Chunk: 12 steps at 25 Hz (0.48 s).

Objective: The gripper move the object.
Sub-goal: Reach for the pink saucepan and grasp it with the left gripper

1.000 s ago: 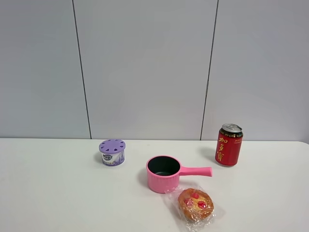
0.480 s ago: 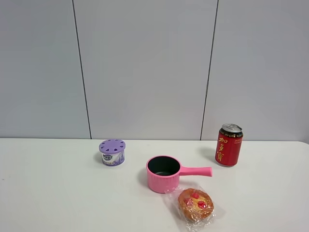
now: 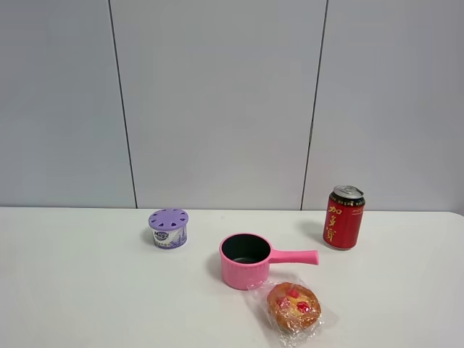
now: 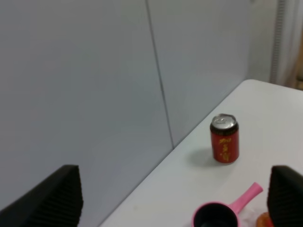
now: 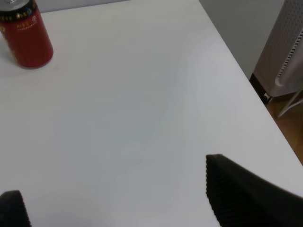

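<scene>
Pink saucepan (image 3: 246, 262) stands upright on the white table (image 3: 87, 290), mouth up, nothing inside that I can see. Its stick handle (image 3: 293, 257) lies level and points to my right.

Outward from the saucepan:
- A bun in a clear wrapper (image 3: 293, 307) sits just in front of it, under the handle. The wrapper edge looks to touch the saucepan wall; I cannot tell for sure.
- A red can (image 3: 344, 217) stands beyond the handle tip, near but apart.
- A purple-lidded tub (image 3: 168, 228) stands on the opposite side from the handle, a little behind, apart.

Neither arm shows in the high view, so both are well back from the saucepan. Left gripper (image 4: 168, 201): fingers spread wide, nothing between them; its camera sees the saucepan and the can. Right gripper (image 5: 128, 203): fingers also spread, nothing held; its camera sees the can but not the saucepan.

Risks, as I judge them:
1. Taking the handle from above, the lower finger could snag the wrapper and drag the bun along.
2. A grip far out on the handle may let the saucepan sag or swing, since the bowl end carries the weight.
3. A light toy like this could skid if one finger touches first, sliding into the bun.
4. Coming in from the handle side, the right arm has to pass the can; a low sweep would tip it over.
5. The ribbed wall may slip in a rim grip.
</scene>
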Tool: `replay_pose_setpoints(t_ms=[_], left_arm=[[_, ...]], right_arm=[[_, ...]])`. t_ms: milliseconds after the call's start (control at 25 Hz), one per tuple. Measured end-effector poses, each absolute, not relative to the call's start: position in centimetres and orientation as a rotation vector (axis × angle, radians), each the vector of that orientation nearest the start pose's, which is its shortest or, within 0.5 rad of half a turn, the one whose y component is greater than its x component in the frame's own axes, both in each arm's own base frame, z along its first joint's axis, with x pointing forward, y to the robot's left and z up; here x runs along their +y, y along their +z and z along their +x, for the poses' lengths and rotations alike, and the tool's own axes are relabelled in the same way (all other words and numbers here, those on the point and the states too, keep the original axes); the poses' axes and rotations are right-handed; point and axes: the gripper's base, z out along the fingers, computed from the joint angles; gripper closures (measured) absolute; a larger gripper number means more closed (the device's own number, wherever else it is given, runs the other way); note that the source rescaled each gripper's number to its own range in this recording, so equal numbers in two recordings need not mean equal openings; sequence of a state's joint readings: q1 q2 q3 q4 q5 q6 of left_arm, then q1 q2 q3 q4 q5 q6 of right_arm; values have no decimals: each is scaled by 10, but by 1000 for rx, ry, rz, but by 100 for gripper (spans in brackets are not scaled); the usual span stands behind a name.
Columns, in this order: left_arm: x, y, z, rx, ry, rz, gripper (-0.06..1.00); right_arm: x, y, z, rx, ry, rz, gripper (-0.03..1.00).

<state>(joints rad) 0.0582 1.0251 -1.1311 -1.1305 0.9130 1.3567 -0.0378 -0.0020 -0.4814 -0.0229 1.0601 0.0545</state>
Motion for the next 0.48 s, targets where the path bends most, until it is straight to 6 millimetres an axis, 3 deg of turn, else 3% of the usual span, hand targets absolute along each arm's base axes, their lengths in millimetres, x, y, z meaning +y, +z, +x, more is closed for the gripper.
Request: replay_pose_setpoints(t_ms=[160,280,480], left_arm=[[-56,416,250,1548,-450,924,-6],[-61,409,274,1505,-444,963,-6],[-94,398,296,1418,-363,1087,-6]], right_arm=[[-2,272,-3,2058,-17,96,-3],[-2,272,-3,2058,-17,96,-3],[-2,272,-3,2058,-17,96,-3]])
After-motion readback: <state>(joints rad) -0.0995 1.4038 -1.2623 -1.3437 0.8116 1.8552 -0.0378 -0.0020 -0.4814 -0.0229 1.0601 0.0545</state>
